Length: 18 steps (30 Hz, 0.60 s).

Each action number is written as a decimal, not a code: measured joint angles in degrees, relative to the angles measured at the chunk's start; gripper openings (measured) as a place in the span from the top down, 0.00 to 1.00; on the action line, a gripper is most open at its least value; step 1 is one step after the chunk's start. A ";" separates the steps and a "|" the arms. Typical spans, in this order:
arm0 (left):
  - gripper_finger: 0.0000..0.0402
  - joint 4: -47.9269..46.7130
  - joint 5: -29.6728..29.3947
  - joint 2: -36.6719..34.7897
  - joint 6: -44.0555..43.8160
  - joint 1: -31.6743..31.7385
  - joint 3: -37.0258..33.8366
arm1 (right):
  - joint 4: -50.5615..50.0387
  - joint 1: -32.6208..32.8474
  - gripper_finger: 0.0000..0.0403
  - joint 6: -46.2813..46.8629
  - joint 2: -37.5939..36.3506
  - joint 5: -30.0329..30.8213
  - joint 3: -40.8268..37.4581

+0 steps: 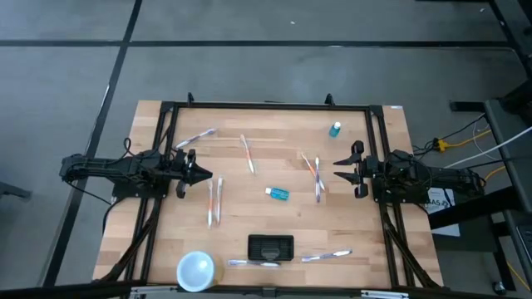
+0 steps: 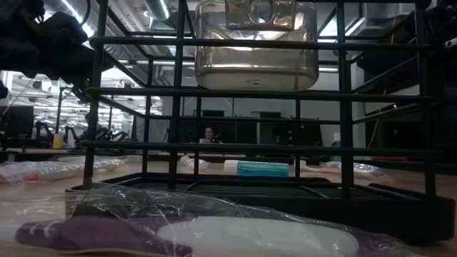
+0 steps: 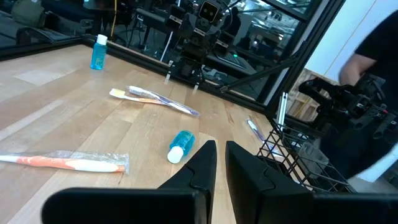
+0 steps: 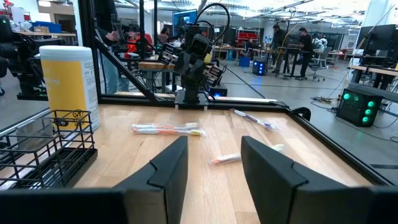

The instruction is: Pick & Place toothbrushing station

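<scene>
Station (image 1: 271,247), the small black wire holder box, sits near the front edge of the wood table (image 1: 249,199), abt centre, untouched by either arm. In the low view its black bars (image 2: 250,143) fill most of the shot, w/ a wrapped toothbrush (image 2: 214,232) lying right in front of the lens. Left gripper (image 1: 204,175) hangs over the table's left side, fingers (image 3: 202,168) nearly together w/ only a thin slit btwn them, nothing held. Right gripper (image 1: 339,169) is over the right side, jaws part open, fingers (image 4: 165,168) empty, pointing across at the other arm. Both are well apart from the station. Round white-topped yellow cup (image 1: 196,270) stands at the front-left corner, left of the station; from the right wrist it shows as a yellow cylinder (image 4: 67,81) just behind the wire box (image 4: 43,146). Two wrapped brushes (image 1: 214,202) lie near the left gripper, two more (image 1: 314,174) near the right one. Another brush (image 1: 247,153) lies toward the back, one more (image 1: 195,138) at back-left. Two brushes rest along the front edge: one (image 1: 253,263) just before the station, one (image 1: 326,256) to its right. Small blue tube (image 1: 278,194) lies mid-table; blue bottle (image 1: 335,129) stands at back-right. People stand in the room beyond the table.
</scene>
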 joint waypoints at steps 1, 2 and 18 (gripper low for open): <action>0.92 0.00 0.00 -0.01 -0.02 0.00 -0.01 | -0.01 0.02 0.62 0.00 -0.01 0.00 0.00; 0.92 0.00 0.00 -0.02 -0.02 0.00 0.01 | 0.01 0.00 0.62 0.00 0.02 0.00 -0.02; 0.92 -0.02 0.00 0.00 0.00 0.02 0.01 | 4.65 0.02 0.62 9.86 0.06 -0.58 0.00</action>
